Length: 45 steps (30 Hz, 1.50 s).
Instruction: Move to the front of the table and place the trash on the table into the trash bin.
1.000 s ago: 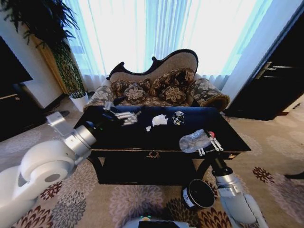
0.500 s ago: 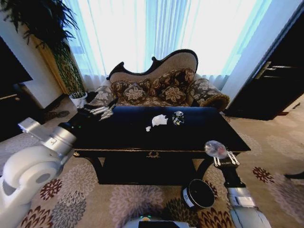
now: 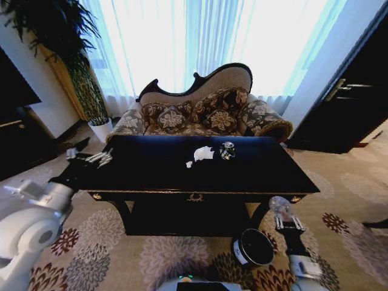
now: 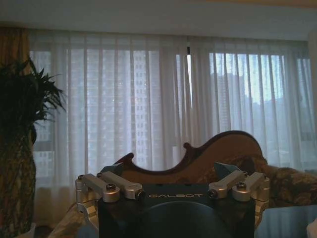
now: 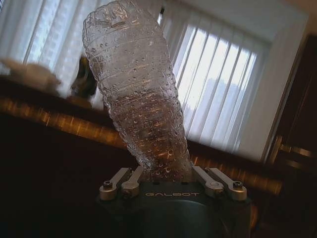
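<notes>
Fingers point(image 5: 130, 179) of my right gripper point(image 3: 287, 222) are clamped on the neck end of the crumpled clear plastic bottle point(image 5: 138, 94), which stands up out of them. Over the last second I have carried it off the dark glossy gold-trimmed bench point(image 3: 151, 176), past the front right corner, and down below the top edge; it now hangs just beside and slightly above the small black cylindrical trash bin point(image 3: 253, 247) on the patterned carpet point(image 3: 163, 257). I judge the drop is close, though the bottle is not yet over the bin's mouth.

My left gripper point(image 3: 91, 157) has swung back from over the bench to just off its left end, its fingers point(image 4: 115, 186) spread apart and holding nothing.

On the bench, near the back edge, the white crumpled tissue wad point(image 3: 204, 153), a tiny white scrap point(image 3: 189, 164) just beside it and the crumpled silvery-dark drink can lie where they were, so three pieces remain.

Readable writing: "GALBOT" on both gripper bodies. No legible label on the bottle.
</notes>
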Tool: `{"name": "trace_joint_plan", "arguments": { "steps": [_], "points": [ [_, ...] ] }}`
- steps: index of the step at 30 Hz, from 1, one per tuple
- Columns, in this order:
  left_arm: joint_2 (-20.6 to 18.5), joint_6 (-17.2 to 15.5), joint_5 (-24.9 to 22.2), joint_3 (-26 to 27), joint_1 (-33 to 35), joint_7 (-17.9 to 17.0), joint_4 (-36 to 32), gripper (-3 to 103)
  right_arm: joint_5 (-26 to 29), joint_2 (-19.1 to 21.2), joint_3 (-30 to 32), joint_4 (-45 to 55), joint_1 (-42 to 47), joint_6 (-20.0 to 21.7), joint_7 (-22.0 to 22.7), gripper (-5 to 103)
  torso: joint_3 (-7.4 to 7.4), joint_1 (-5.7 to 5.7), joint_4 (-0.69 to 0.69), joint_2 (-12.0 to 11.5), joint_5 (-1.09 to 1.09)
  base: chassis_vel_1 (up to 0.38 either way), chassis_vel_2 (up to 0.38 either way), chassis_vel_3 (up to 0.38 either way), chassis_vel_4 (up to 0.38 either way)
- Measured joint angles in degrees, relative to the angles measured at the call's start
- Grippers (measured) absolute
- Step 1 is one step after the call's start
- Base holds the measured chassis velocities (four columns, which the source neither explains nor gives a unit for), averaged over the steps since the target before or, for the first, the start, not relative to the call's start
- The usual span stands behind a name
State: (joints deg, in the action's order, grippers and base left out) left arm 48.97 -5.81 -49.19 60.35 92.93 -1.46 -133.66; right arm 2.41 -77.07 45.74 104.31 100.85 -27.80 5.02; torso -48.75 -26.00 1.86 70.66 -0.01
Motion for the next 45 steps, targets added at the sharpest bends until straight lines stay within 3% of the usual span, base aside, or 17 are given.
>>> {"name": "trace_joint_plan", "arguments": {
  "steps": [3,7,31,45],
  "points": [
    [1.14,1.17,1.53,-0.43,0.69,0.36,0.38,100,0.00,0.02,-1.12,-3.07,-1.30,0.08,0.30,26,0.00,0.00,0.01,0.00,0.01,0.000,0.000,0.000,0.000],
    [3.65,3.16,3.13,-1.12,1.18,0.76,2.38,100,1.53,0.52,-4.20,-14.70,-6.05,0.09,0.73,26,0.00,-0.01,0.00,-0.01,0.00,0.000,0.000,0.000,0.000],
    [6.17,1.63,1.22,-3.11,2.80,0.68,-0.20,100,2.94,4.80,-13.97,-61.42,-28.15,-6.34,-1.85,26,-0.01,-0.01,0.02,-0.01,0.02,0.000,0.000,0.000,0.000],
    [6.48,1.16,1.33,-3.50,3.60,0.18,-1.29,100,-0.53,4.11,-12.21,-75.04,-37.97,-7.22,-2.72,26,-0.01,-0.01,0.00,-0.01,0.00,0.000,0.000,0.000,0.000]
  ]
}}
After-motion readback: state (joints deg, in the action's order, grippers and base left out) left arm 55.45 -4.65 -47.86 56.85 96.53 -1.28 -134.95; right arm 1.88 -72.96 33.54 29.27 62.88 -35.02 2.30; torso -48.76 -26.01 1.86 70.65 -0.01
